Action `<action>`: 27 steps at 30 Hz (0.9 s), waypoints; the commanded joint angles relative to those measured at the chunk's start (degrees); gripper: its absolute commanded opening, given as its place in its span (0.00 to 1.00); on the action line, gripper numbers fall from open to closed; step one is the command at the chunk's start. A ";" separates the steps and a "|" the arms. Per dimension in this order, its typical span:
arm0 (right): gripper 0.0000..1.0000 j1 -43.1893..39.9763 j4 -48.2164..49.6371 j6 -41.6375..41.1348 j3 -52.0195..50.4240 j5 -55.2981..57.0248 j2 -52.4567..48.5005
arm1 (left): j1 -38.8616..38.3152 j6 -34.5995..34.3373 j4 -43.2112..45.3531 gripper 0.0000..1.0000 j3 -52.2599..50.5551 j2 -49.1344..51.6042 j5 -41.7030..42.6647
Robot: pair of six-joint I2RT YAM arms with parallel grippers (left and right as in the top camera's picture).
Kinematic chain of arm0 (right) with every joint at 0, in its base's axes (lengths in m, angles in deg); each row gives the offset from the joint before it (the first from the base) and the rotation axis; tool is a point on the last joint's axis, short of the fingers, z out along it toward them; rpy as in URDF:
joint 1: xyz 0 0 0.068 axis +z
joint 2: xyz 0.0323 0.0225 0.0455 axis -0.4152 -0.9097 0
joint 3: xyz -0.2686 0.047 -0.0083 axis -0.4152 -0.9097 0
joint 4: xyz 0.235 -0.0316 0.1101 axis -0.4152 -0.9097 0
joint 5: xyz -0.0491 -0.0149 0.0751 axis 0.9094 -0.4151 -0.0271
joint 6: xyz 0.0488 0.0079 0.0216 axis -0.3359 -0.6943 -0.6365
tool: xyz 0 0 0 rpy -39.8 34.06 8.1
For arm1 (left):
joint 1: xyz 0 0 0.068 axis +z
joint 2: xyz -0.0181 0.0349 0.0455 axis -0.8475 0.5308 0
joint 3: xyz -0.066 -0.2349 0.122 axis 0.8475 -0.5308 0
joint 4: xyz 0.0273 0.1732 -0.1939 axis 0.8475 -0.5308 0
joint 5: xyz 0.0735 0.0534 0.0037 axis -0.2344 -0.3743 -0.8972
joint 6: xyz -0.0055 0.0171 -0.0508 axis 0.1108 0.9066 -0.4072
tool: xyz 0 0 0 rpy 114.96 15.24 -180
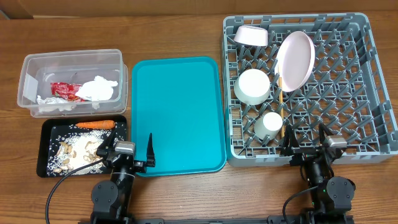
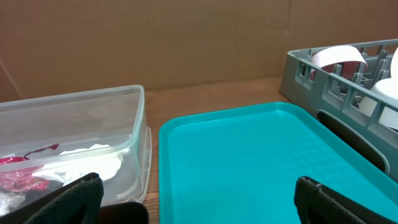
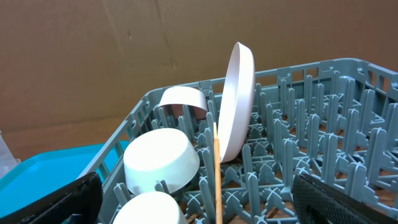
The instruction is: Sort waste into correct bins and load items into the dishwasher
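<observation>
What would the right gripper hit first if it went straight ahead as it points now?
Probably pegs of the grey dish rack, or the chopsticks beside that line; the white plate stands further back. Depth unclear.

Teal tray (image 1: 177, 112) flat, approx mid wood table (image 1: 18, 186) — cardboard wall (image 2: 186, 37) behind it.

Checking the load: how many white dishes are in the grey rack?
4: a bowl in the far-left corner, a plate standing beside it, a second bowl nearer, a cup nearest. None appear hidden.
</observation>
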 commanded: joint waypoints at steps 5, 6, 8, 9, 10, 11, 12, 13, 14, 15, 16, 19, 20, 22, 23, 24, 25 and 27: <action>1.00 -0.15 0.33 1.05 -0.61 -0.37 0.57 | -0.42 0.48 -0.04 1.00 -0.22 -0.70 -0.72; 1.00 -0.15 0.33 1.05 -0.61 -0.37 0.57 | -0.42 0.46 -0.04 1.00 -0.22 -0.70 -0.72; 1.00 -0.15 0.33 1.05 -0.61 -0.37 0.57 | -0.42 0.46 -0.04 1.00 -0.22 -0.70 -0.72; 1.00 -0.15 0.33 1.05 -0.61 -0.37 0.57 | -0.42 0.48 -0.04 1.00 -0.22 -0.70 -0.72; 1.00 -0.15 0.33 1.03 -0.61 -0.37 0.57 | -0.42 0.48 -0.04 1.00 -0.22 -0.70 -0.72; 1.00 -0.15 0.33 1.05 -0.61 -0.37 0.57 | -0.42 0.48 -0.04 1.00 -0.22 -0.70 -0.72; 1.00 -0.15 0.33 1.05 -0.61 -0.39 0.57 | -0.42 0.48 -0.04 1.00 -0.22 -0.70 -0.72; 1.00 -0.15 0.33 1.05 -0.61 -0.39 0.57 | -0.42 0.46 -0.04 1.00 -0.22 -0.70 -0.72; 1.00 -0.15 0.33 1.05 -0.61 -0.39 0.57 | -0.42 0.46 -0.04 1.00 -0.22 -0.70 -0.72; 1.00 -0.15 0.33 1.05 -0.61 -0.37 0.57 | -0.42 0.48 -0.02 1.00 -0.22 -0.70 -0.72; 1.00 -0.15 0.33 1.05 -0.61 -0.39 0.57 | -0.42 0.48 -0.04 1.00 -0.22 -0.70 -0.72; 1.00 -0.15 0.35 1.03 -0.61 -0.52 0.57 | -0.42 0.48 -0.04 1.00 -0.22 -0.70 -0.72; 1.00 -0.11 0.37 1.27 -0.61 -0.24 0.57 | -0.42 0.48 -0.02 1.00 -0.22 -0.70 -0.72; 1.00 -0.13 0.26 1.51 -0.61 1.57 0.57 | -0.42 0.46 -0.04 1.00 -0.22 -0.70 -0.72; 1.00 -0.11 0.11 1.75 -0.61 1.81 0.57 | -0.42 0.46 -0.04 1.00 -0.22 -0.70 -0.72; 1.00 -0.11 0.11 1.75 -0.61 1.81 0.57 | -0.42 0.46 -0.04 1.00 -0.22 -0.70 -0.72; 1.00 -0.11 0.11 1.95 -0.61 1.81 0.57 | -0.42 0.46 -0.04 1.00 -0.22 -0.70 -0.72; 1.00 -0.11 0.13 6.47 -0.61 1.70 0.57 | -0.42 0.48 -0.04 1.00 -0.22 -0.70 -0.72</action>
